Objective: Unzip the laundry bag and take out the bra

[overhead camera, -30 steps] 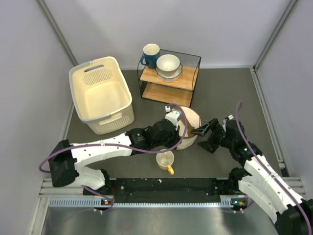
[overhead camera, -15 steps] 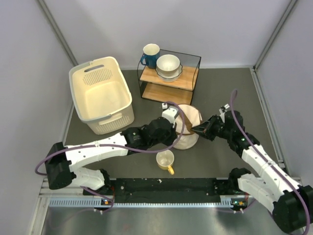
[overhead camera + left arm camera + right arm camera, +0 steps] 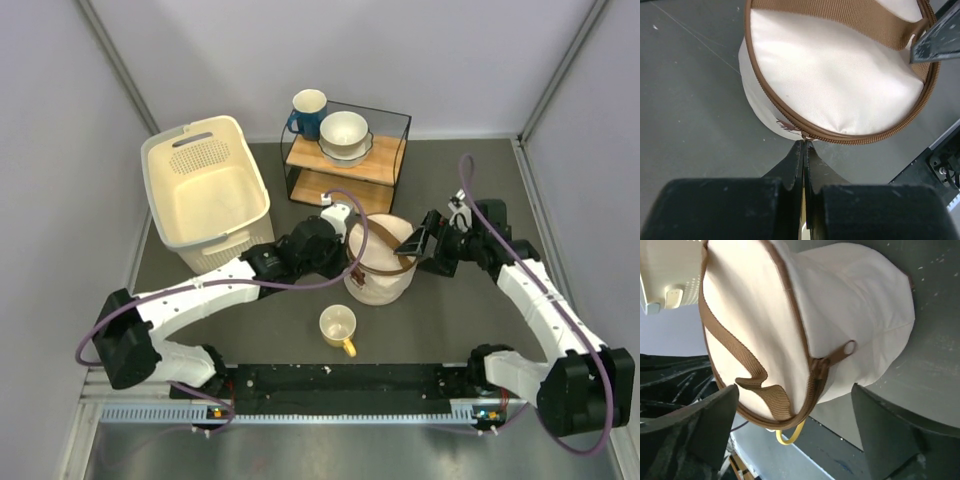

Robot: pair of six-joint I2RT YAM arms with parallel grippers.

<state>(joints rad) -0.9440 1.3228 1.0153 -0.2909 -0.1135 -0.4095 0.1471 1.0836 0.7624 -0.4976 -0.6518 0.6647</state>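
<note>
The cream laundry bag (image 3: 382,268) stands mid-table, its round lid (image 3: 840,80) zipped shut under a brown strap (image 3: 735,355). My left gripper (image 3: 349,262) is at the bag's left rim, jaws pressed together at its edge. My right gripper (image 3: 415,247) is open wide at the bag's right side. The rim and the strap's end (image 3: 775,400) lie between its fingers (image 3: 695,425). One of its fingers also shows in the left wrist view (image 3: 940,37). The bra is hidden.
A yellow mug (image 3: 338,328) stands just in front of the bag. A cream perforated basket (image 3: 205,195) is at the far left. A wire shelf (image 3: 345,170) behind the bag holds a blue mug (image 3: 305,112) and a white bowl (image 3: 343,135).
Both grippers have moved away from the near edge with the bag. The bag has gone from lying tilted to standing more upright. The right arm has risen a little.
</note>
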